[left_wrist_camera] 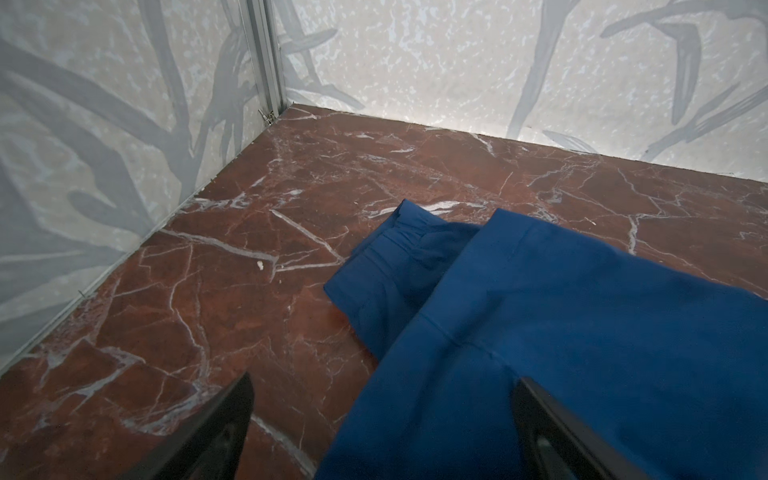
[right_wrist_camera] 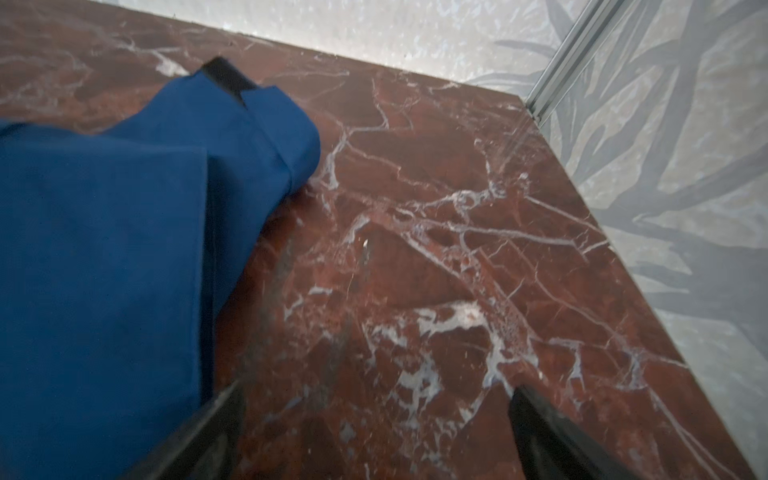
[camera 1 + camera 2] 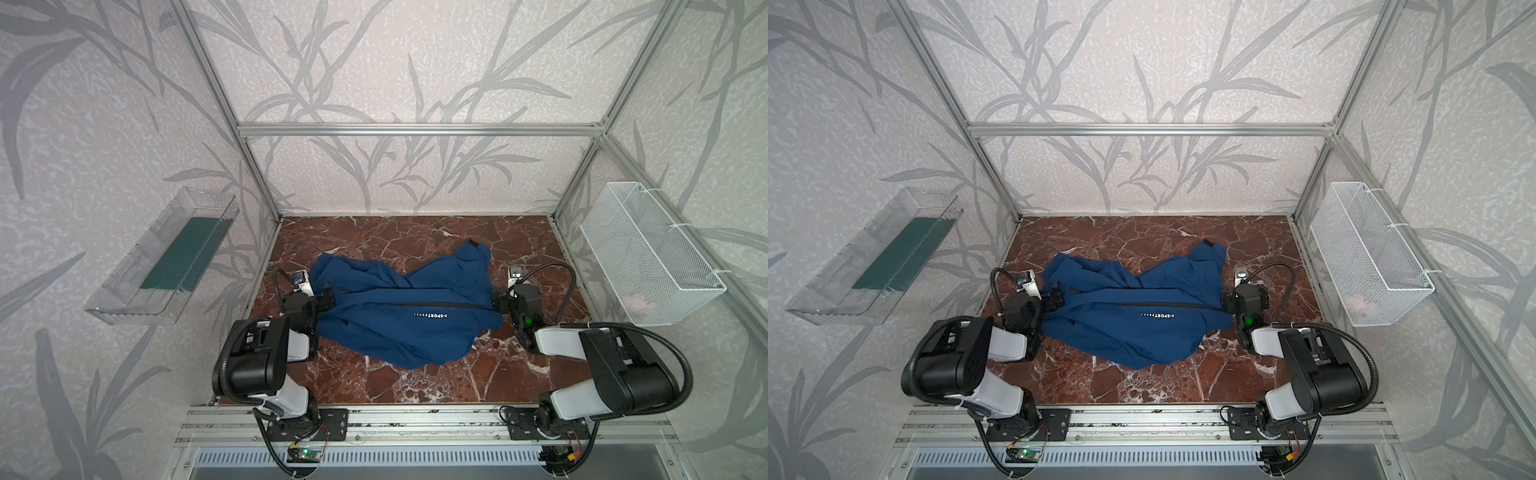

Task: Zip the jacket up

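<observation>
Jacket (image 3: 386, 332) lying rumpled, marble table (image 3: 419, 384)

Navy blue jacket (image 3: 386, 328) on red-brown white-veined table (image 3: 415, 382)

L arm (image 3: 253, 357) & R arm (image 3: 623, 370): blk joints, wht links, ribbed blk cables (image 3: 685, 358).

place: robot lab cell | evidence: aluminium frame (image 3: 419, 129), leaf-print panels (image 3: 415, 62) (wallpaper), marble-look tabletop (image 3: 374, 241), arm mounting rail (image 3: 415, 419)
</observation>
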Motion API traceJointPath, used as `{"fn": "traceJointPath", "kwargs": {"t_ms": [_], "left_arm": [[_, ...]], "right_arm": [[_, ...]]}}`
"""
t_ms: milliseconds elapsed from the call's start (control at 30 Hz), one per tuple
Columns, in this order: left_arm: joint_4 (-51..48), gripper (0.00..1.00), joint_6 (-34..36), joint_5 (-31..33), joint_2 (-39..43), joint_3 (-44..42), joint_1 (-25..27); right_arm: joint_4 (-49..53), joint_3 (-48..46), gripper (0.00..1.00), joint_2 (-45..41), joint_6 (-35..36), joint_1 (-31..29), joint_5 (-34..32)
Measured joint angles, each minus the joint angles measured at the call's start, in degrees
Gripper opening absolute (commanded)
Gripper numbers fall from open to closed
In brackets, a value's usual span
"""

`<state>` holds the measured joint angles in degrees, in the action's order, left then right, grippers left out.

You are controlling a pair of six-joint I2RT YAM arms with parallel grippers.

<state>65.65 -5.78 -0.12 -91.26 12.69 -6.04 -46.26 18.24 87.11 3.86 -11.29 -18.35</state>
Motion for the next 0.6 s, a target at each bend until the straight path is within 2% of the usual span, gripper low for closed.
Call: {"fn": "traceJointPath", "kwargs": {"t_ms": [133,600], "left_arm": [[3.5,0.99,0.2,0.0,-0.2,-0.9,0.3],[-6.2,0.99,0.4,-0.2,0.5,6.8,0.4]], "right_arm": [[-7.1,-0.3,0.99,4.3,1.2,0.0,1.5],[-5.2,3.3,0.99,2.8,0.9,1.8,5.4]]}}
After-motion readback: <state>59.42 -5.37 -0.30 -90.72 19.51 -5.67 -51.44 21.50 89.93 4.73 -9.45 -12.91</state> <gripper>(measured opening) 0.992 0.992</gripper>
